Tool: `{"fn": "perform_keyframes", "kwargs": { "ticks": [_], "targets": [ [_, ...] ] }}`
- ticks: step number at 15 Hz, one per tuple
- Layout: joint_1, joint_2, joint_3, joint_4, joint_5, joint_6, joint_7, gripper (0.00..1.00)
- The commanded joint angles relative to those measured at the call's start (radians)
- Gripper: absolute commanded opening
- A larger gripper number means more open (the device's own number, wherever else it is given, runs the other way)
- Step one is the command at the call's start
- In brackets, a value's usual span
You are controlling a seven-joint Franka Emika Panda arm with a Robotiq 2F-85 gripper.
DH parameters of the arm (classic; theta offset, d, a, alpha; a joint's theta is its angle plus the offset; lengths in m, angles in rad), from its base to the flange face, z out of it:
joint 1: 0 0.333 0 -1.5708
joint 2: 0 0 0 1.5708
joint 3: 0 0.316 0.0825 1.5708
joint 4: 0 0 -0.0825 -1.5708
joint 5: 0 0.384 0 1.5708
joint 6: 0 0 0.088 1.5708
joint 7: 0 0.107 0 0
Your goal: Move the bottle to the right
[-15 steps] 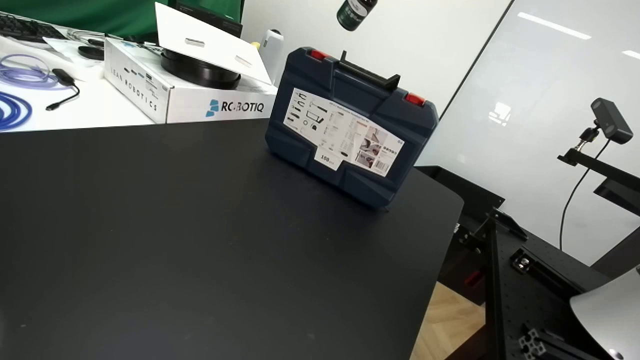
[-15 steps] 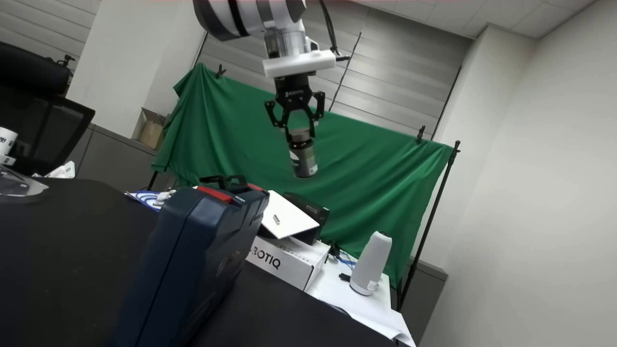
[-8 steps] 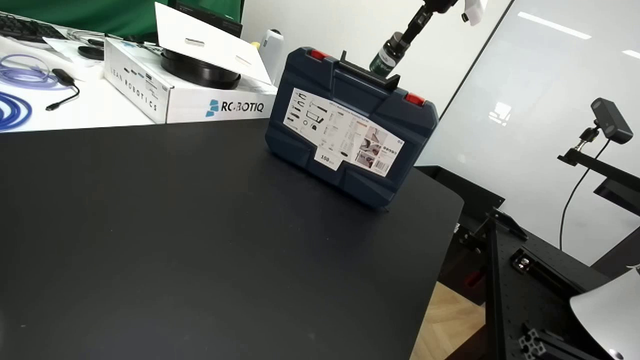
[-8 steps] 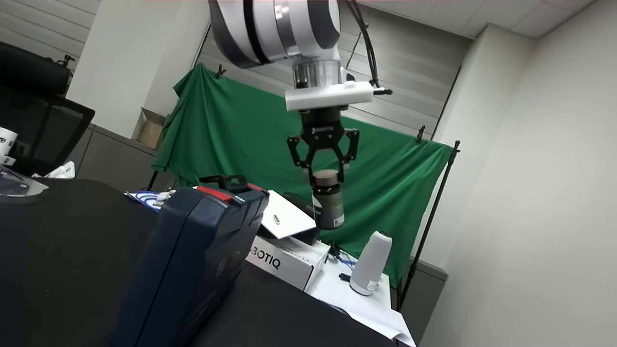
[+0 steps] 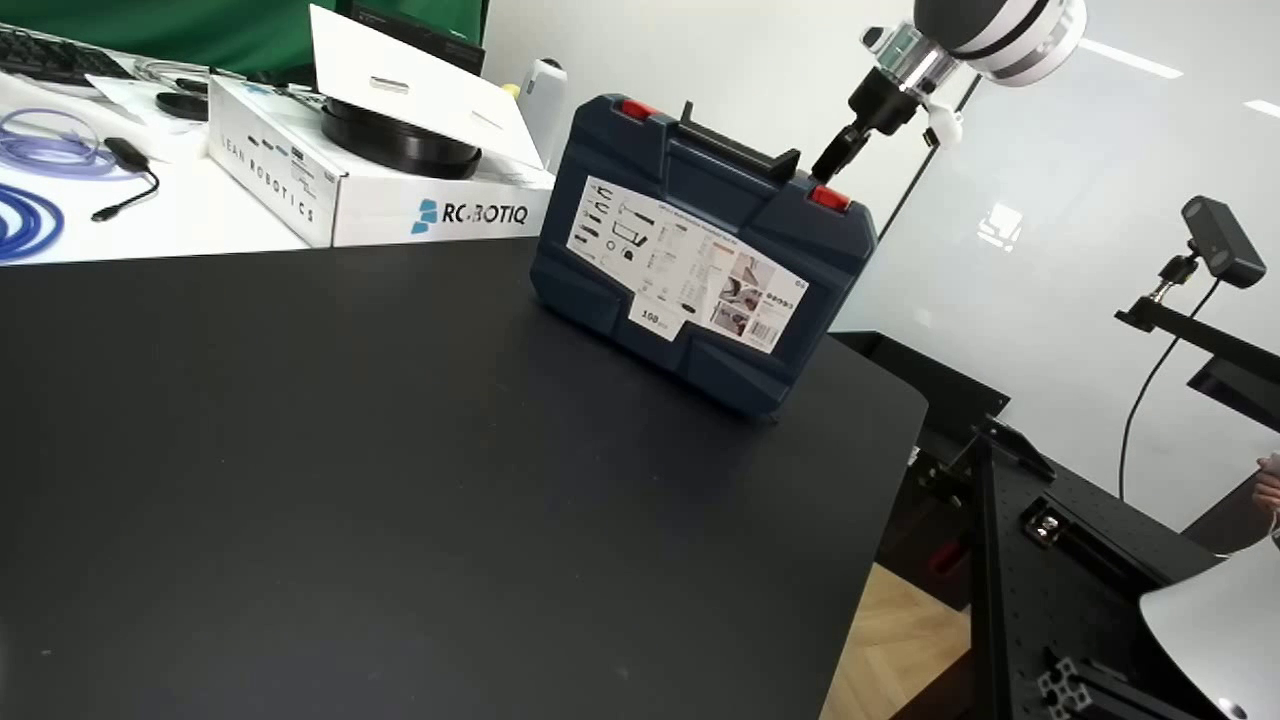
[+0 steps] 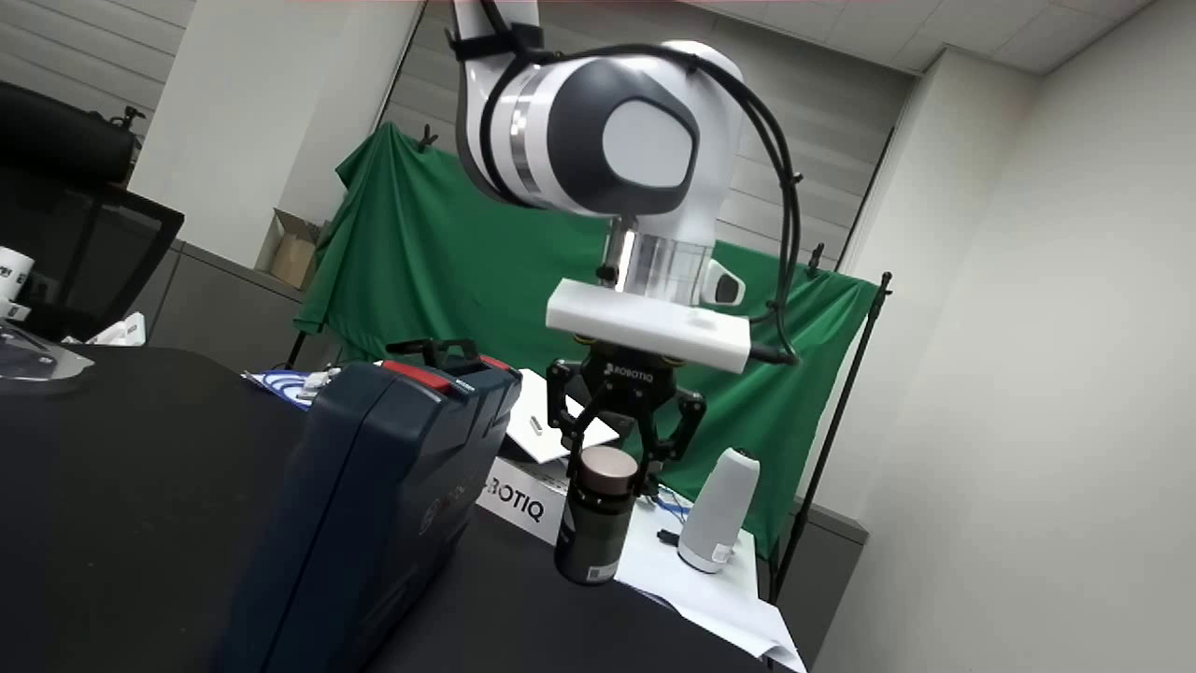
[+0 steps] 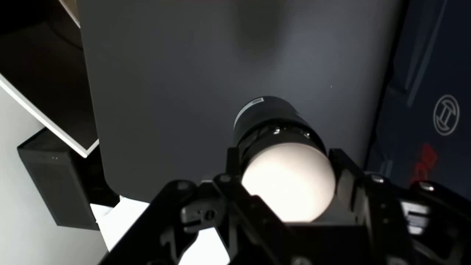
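The bottle (image 6: 595, 537) is small and dark, with a cap whose top looks brownish in an exterior view and glaring white in the wrist view (image 7: 270, 116). My gripper (image 6: 608, 479) is shut on it just at the cap, one finger on each side, also in the wrist view (image 7: 285, 158). The bottle hangs slightly tilted beside the blue case; a blurred shadow on the table lies apart from it. In an exterior view the gripper (image 5: 828, 165) reaches down behind the case's top edge, and the bottle is hidden there.
The big blue tool case (image 5: 690, 250) stands on the black table (image 5: 400, 480), close beside the bottle (image 6: 355, 523). In the wrist view the case (image 7: 415, 92) is at the right and a rounded table corner (image 7: 125, 184) at the lower left. A white Robotiq box (image 5: 440, 205) stands beyond.
My gripper has come down with the bottle still held. The bottle went from above the case to behind it in an exterior view, and more of the arm shows.
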Motion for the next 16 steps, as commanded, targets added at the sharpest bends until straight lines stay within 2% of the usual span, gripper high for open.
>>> {"fn": "perform_keyframes", "kwargs": {
  "ticks": [1,6,10,12,16],
  "targets": [
    [-0.042,0.065,-0.009,0.056,0.043,-0.049,-0.023,0.36],
    [-0.048,0.149,-0.068,0.097,-0.041,-0.116,0.023,0.36],
    [-0.077,0.225,-0.068,0.124,-0.044,-0.095,0.003,0.36],
    [-0.125,0.254,-0.024,0.132,0.000,-0.066,-0.054,0.36],
    [-0.168,0.312,0.016,0.152,-0.001,-0.027,-0.076,0.36]
  ]
}}
